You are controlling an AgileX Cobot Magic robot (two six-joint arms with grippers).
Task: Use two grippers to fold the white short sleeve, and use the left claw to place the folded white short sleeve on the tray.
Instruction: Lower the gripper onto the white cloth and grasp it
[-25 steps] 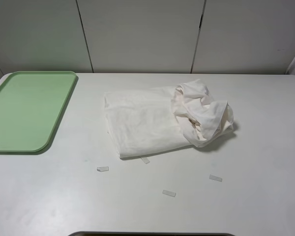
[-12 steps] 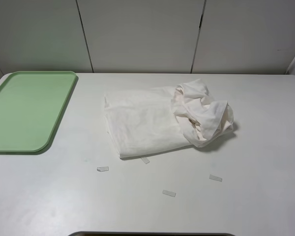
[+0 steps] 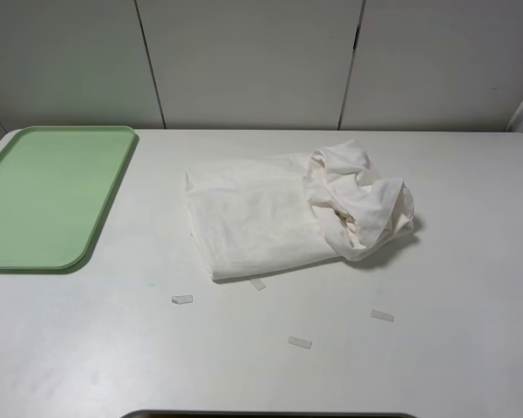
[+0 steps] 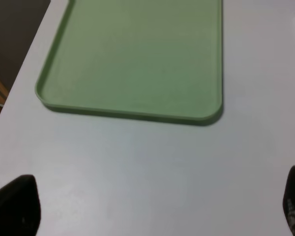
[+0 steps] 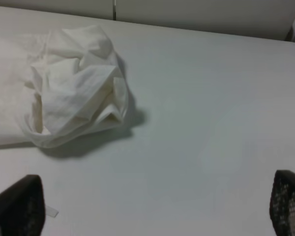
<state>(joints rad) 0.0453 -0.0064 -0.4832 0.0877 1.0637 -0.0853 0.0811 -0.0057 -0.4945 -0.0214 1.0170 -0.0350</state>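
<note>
The white short sleeve [image 3: 261,218] lies on the white table, partly folded flat on its left and bunched in a crumpled heap on its right [image 5: 73,88]. The pale green tray [image 3: 44,192] lies empty at the far left; it also shows in the left wrist view [image 4: 137,54]. Neither arm shows in the exterior view. My left gripper [image 4: 152,209] is open and empty above bare table, short of the tray's near rim. My right gripper [image 5: 152,209] is open and empty above bare table, to the right of and nearer than the bunched cloth.
Several small pale tape strips lie on the table in front of the shirt, among them one [image 3: 182,300], another [image 3: 300,342] and a third [image 3: 382,315]. One strip [image 5: 51,212] shows in the right wrist view. A grey panelled wall [image 3: 253,61] stands behind the table.
</note>
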